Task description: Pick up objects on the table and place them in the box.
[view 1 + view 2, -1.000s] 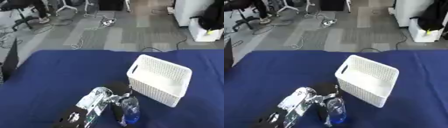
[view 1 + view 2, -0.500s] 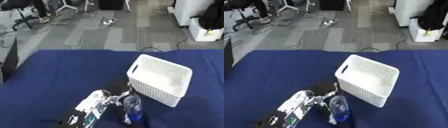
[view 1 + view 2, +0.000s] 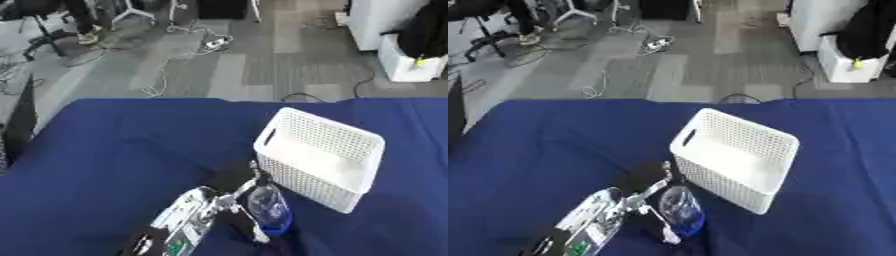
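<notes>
I see my left hand (image 3: pixel 229 197) coming in from the lower left over the blue counter (image 3: pixel 114 150), arm silver and black with a green patch near the wrist. Its fingers are curled round a clear bottle (image 3: pixel 265 209) with a blue base; the bottle is tilted, neck toward the upper left, base toward the lower right. I cannot tell whether the bottle rests on the cloth or is just off it. The bottle sits just beside the near left wall of the white basket (image 3: pixel 348 141), close to its left corner, apart from it by a narrow strip of blue. The basket is a perforated rectangular box, open side up, set askew on the counter with a slot handle in its left end wall; from here I see nothing inside it but its white floor. A black part of my left hand shows just above the fingers. My right hand shows in neither eye view. Beyond the counter's far edge is grey carpeted floor (image 3: pixel 262 70) with cables and a power strip (image 3: pixel 215 42), chair legs at upper left, and a white bin (image 3: pixel 404 62) at upper right.
</notes>
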Tool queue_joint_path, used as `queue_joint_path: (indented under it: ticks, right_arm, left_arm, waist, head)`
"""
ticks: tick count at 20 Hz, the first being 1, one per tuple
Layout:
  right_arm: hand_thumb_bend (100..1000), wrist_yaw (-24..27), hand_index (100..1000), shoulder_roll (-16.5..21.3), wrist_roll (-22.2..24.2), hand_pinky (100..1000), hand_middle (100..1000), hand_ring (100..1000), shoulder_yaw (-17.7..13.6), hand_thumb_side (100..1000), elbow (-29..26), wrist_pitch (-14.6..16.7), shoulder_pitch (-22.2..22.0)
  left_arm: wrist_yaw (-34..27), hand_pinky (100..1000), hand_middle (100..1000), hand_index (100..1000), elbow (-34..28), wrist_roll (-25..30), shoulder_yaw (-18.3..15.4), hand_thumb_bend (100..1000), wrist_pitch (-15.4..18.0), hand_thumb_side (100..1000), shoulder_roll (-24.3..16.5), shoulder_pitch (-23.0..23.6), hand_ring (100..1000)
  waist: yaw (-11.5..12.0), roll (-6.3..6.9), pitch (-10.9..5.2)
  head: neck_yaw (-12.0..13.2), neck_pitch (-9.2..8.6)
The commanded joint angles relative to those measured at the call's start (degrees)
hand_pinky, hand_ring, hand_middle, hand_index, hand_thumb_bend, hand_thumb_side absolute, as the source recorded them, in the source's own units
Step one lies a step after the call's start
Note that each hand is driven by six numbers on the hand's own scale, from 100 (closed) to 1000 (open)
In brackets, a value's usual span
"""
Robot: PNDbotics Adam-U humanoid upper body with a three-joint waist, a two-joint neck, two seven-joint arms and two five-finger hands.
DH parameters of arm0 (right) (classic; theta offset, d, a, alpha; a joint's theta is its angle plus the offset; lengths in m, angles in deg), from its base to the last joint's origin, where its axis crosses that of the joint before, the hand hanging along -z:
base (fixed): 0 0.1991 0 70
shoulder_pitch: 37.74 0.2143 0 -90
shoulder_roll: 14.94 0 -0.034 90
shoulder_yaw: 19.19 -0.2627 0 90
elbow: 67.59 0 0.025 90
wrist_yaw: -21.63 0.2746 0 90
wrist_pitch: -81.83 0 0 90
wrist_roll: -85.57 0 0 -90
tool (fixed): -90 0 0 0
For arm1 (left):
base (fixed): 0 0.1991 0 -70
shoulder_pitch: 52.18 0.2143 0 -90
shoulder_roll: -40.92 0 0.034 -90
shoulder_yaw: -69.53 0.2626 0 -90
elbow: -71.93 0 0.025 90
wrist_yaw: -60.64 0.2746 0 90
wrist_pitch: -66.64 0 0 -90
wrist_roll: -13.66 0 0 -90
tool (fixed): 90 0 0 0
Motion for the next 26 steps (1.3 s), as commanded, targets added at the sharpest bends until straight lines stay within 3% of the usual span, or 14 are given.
queue_joint_path:
  ticks: [1,13,21,26]
  right_arm:
    - [100,0.3,712,0.7,0.0,572,594,610,-0.8,816,-0.5,0.1,0.5]
    - [100,0.3,712,1.0,-0.2,573,595,610,-1.0,814,-0.2,0.0,-0.1]
    - [100,0.4,712,1.1,-0.2,573,595,611,-1.1,812,-0.1,0.0,-0.3]
    - [100,0.6,712,1.1,-0.2,573,595,611,-1.1,811,0.0,0.0,-0.2]
  left_arm:
    - [-2.3,100,100,154,-3.9,-0.5,-0.5,100,-1.4,100,-1.8,-1.0,100]
    - [-7.5,100,100,153,-15.2,1.9,-4.3,100,-9.1,100,-6.6,-2.6,100]
    - [-6.5,100,100,154,-20.2,0.1,-6.8,100,-11.1,100,-7.1,-4.2,100]
    - [-4.5,100,100,155,-20.1,-1.0,-7.4,100,-11.6,100,-6.1,-6.8,100]
  waist:
    - [0.1,-0.23,-0.97]
    - [0.6,0.20,-1.91]
    - [0.6,0.20,-2.43]
    - [0.5,0.29,-2.75]
  head:
    - [-0.3,-0.86]
    - [-2.0,-0.94]
    - [-2.6,-1.32]
    - [-2.5,-1.66]
